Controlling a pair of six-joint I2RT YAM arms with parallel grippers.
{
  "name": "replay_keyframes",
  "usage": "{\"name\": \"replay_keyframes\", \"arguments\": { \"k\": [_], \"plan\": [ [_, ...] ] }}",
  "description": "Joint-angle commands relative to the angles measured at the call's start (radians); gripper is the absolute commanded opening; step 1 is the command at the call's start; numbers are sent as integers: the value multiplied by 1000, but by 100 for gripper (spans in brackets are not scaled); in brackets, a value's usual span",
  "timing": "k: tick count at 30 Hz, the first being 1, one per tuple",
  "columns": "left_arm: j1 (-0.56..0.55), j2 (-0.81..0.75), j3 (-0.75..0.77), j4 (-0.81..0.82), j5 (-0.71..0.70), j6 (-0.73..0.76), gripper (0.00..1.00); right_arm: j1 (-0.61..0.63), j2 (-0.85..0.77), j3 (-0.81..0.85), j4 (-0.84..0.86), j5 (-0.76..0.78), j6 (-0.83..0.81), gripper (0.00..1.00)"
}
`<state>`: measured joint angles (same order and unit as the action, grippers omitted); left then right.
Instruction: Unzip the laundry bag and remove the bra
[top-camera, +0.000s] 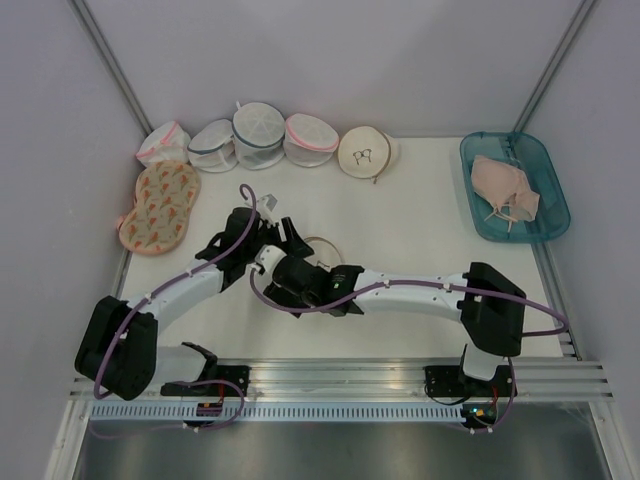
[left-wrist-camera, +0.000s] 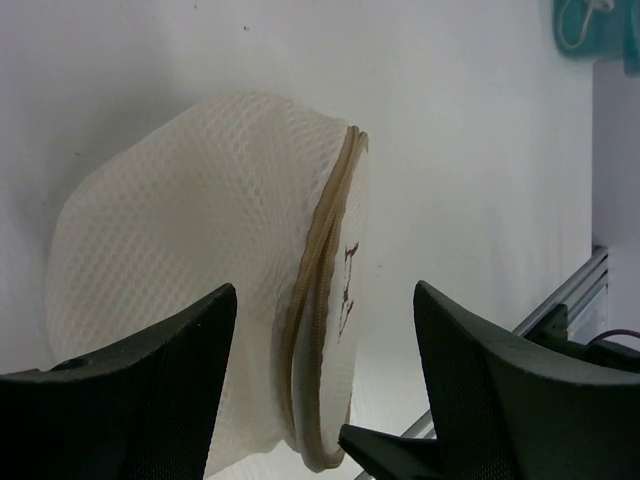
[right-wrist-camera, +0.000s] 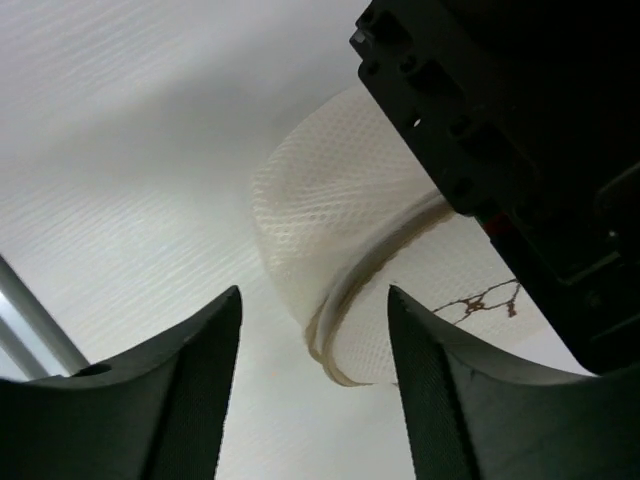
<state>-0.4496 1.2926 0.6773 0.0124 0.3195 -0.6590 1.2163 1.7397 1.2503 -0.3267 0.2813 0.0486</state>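
Observation:
The laundry bag (top-camera: 322, 243) is a cream mesh dome with a tan zip rim (left-wrist-camera: 318, 300), and it stands on edge at the table's middle. My left gripper (top-camera: 283, 238) is open, with its fingers either side of the bag (left-wrist-camera: 200, 230) and not pressing it. My right gripper (top-camera: 297, 280) is open too, just in front of the bag's lower rim (right-wrist-camera: 335, 300) and holding nothing. One right fingertip (left-wrist-camera: 400, 452) shows in the left wrist view. The peach-pink bra (top-camera: 505, 190) lies in the blue tray (top-camera: 478, 150) at the far right.
A second cream bag with a bra outline (top-camera: 367, 152) stands at the back. To its left are several white mesh bags (top-camera: 258, 135), and a flat orange-patterned bag (top-camera: 160, 205) lies at the left. Walls close in the sides, and a metal rail (top-camera: 340, 375) runs along the near edge.

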Motion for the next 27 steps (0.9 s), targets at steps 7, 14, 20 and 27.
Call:
{"name": "replay_keyframes", "arguments": {
  "k": [7, 14, 20, 27],
  "plan": [
    [2, -24, 31, -107, -51, 156, 73, -6, -232, -77, 29, -175, 52, 74],
    [2, -4, 38, -108, -23, 167, 56, -78, -529, -192, 63, -113, 174, 73],
    [2, 30, 45, -120, -19, 167, 22, -104, -634, -242, 23, 12, 224, 71],
    [2, 48, 53, -149, -77, 144, 2, -127, -681, -290, 26, 25, 257, 70]
  ]
}}
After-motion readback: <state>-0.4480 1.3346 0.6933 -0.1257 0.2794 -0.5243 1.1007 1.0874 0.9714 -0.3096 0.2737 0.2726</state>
